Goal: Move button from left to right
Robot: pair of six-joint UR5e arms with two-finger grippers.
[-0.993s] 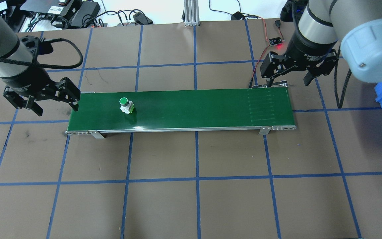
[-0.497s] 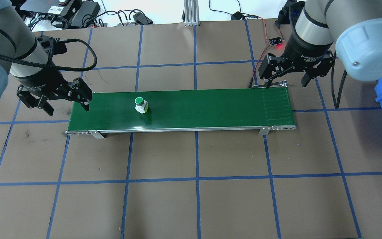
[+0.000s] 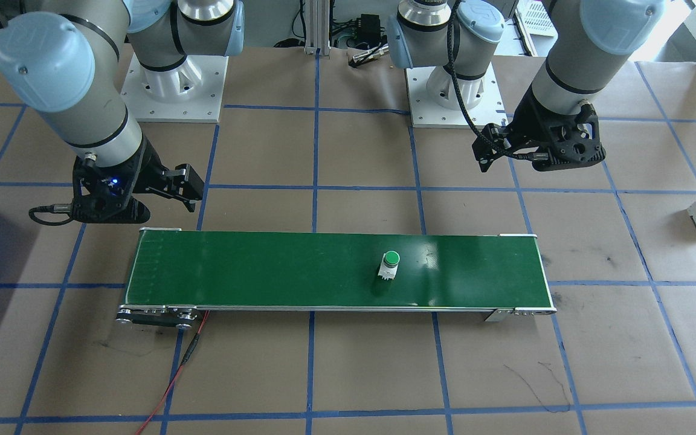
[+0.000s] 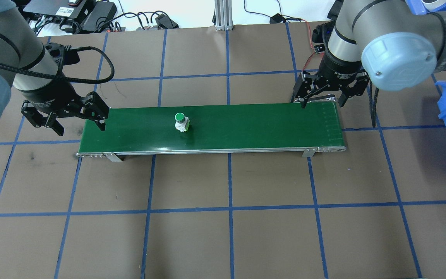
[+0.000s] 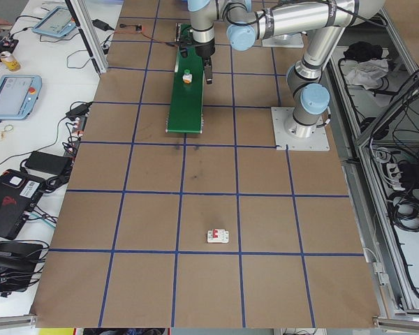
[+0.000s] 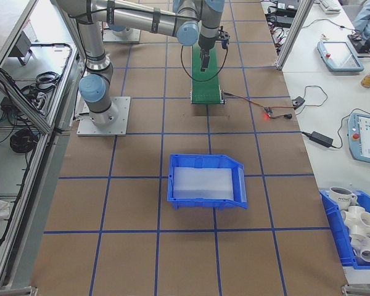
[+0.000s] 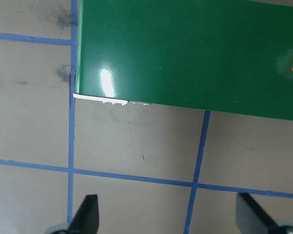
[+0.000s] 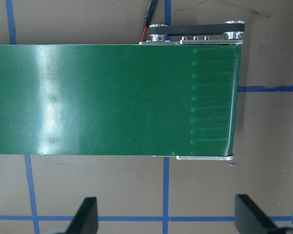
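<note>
Button (image 4: 180, 122): round green cap, whitish blocky body, upright on green belt (image 4: 246, 128). Left gripper (image 4: 79, 124) and right gripper (image 4: 321, 101): fingers apart, empty.

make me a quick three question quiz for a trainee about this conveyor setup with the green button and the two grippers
1. True or false: the left gripper is shut on the button.
2. What does the button rest on? A) brown table B) green conveyor belt C) blue bin
3. Fill in: in the overhead view, the right gripper hangs above the belt's ____ end.

Key
1. False; both grippers are open and empty, and the button stands free.
2. B
3. Right, far from the button.
</note>
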